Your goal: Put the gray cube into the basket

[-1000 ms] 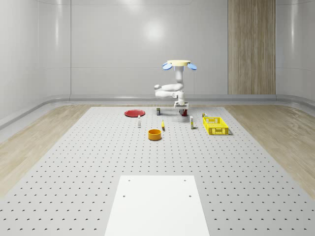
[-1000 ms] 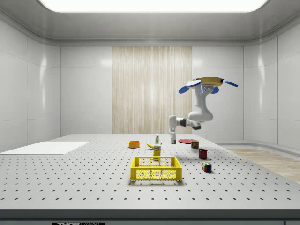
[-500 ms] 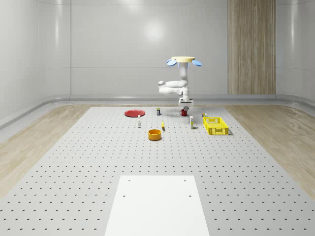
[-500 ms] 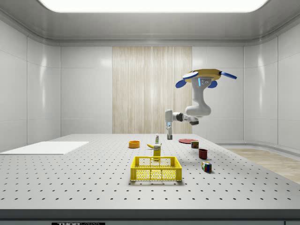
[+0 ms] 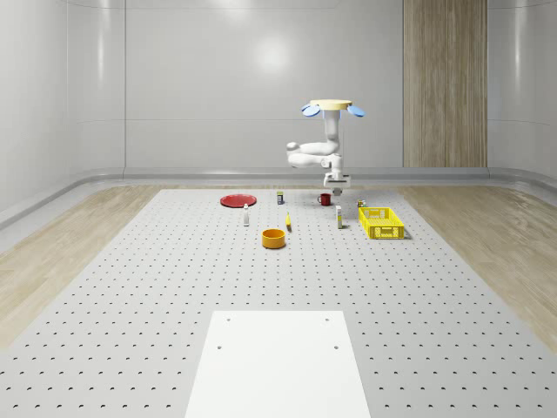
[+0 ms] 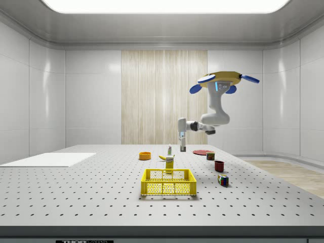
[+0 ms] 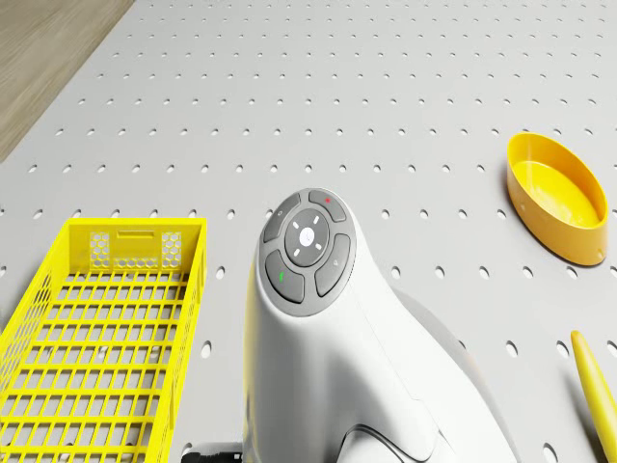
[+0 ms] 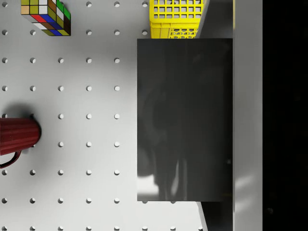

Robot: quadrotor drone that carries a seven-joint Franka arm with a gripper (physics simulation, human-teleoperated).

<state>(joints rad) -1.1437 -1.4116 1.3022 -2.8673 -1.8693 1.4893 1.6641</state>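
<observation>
In the wrist view the dark gray cube (image 8: 185,120) sits close against one pale finger (image 8: 248,120) and hangs above the table. My gripper (image 5: 335,186) is shut on it and points straight down from the bent white arm. The drone (image 5: 329,107) hovers above the far part of the table, beside the red mug (image 5: 324,199). The yellow basket (image 5: 381,223) stands to the whole-scene view's right of the gripper and nearer the camera. In the side view the gripper (image 6: 182,150) hangs behind the basket (image 6: 168,182). The drone view has the basket (image 7: 101,328) beside my arm (image 7: 328,328).
Below the gripper stand a red mug (image 8: 17,136) and a Rubik's cube (image 8: 46,14). An orange bowl (image 5: 274,238), a red plate (image 5: 237,200), a banana (image 7: 593,376) and small bottles lie around. A white sheet (image 5: 278,361) covers the table's near end.
The drone and arm have shifted to the whole-scene view's right and risen. The gripper has lifted from beside the mug, closer to the basket.
</observation>
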